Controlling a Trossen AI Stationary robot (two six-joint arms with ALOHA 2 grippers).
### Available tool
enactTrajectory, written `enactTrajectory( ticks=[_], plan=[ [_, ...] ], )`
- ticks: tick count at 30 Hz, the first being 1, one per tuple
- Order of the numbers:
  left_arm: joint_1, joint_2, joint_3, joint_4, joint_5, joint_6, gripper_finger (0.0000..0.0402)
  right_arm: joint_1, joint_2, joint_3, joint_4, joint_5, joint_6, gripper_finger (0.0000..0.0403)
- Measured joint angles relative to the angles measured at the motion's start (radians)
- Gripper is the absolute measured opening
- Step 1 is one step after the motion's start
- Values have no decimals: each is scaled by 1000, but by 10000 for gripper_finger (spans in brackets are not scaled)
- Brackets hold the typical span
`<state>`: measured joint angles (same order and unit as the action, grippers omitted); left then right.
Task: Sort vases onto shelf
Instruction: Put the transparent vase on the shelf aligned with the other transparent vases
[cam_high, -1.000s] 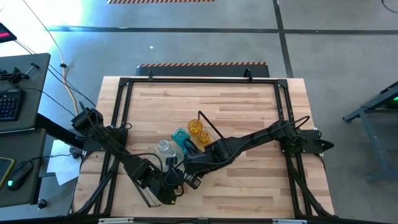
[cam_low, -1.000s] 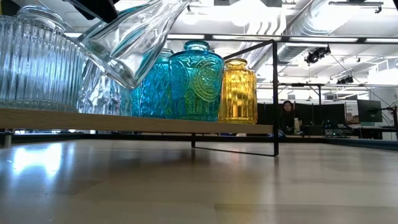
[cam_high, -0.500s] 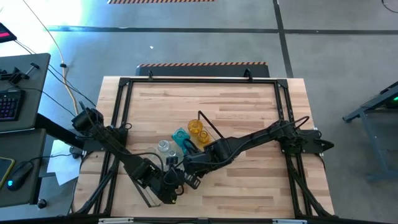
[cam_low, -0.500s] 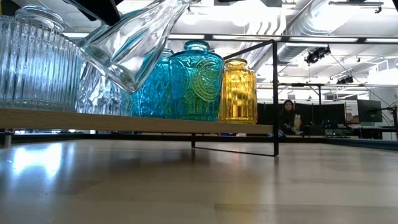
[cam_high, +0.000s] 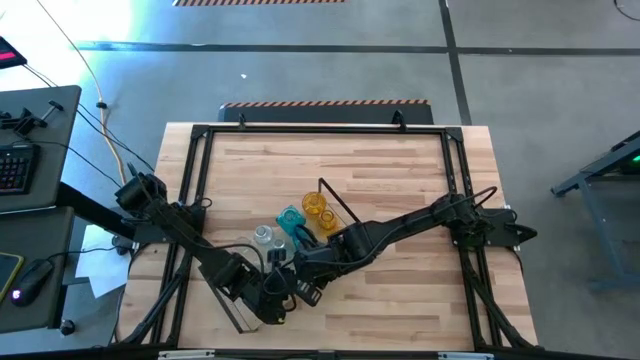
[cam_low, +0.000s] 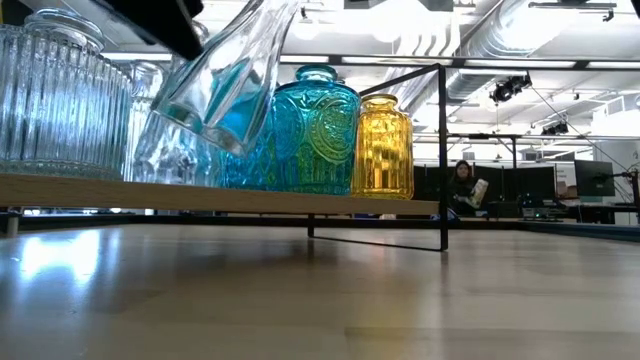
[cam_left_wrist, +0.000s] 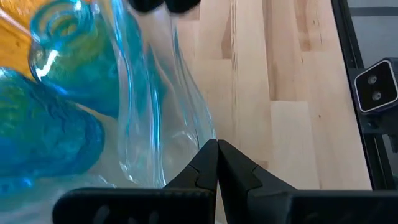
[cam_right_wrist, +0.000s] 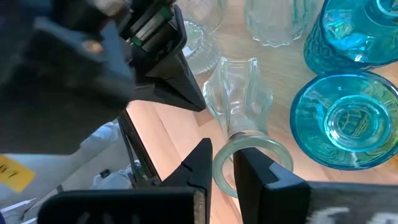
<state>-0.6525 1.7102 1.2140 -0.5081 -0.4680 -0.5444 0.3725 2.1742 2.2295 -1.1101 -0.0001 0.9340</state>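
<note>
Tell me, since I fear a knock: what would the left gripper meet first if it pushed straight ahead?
Probably the tilted clear glass vase right before the shut left gripper; depth is uncertain.

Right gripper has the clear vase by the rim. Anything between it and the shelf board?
Nothing visible under the tilted clear vase itself, but the landing spot on the shelf is tight: a ribbed clear vase and a teal vase flank it, and the shut left gripper sits close beside it.

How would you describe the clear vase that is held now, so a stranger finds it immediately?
Look at the wooden shelf on the table. Above its row of vases hangs one clear vase, gripped at its rim by the right tool. Unlike its upright neighbours, it is tilted.
</note>
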Motion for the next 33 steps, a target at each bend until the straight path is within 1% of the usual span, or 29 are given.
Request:
enactTrajectory(
  ticks=[7, 12, 16, 33],
  plan=[
    [-1, 0, -16, 6, 16, -28, 0, -8, 4, 0, 11, -1, -1, 28],
    [-6, 0, -18, 9, 28, -31, 0, -15, 35, 0, 41, -58, -1, 28],
    [-11, 0, -18, 10, 26, -32, 0, -15, 57, 2, 69, -72, -17, 28],
    [-10, 0, -23, 10, 15, -30, 0, -27, 59, 15, 60, -82, -27, 28]
  ],
)
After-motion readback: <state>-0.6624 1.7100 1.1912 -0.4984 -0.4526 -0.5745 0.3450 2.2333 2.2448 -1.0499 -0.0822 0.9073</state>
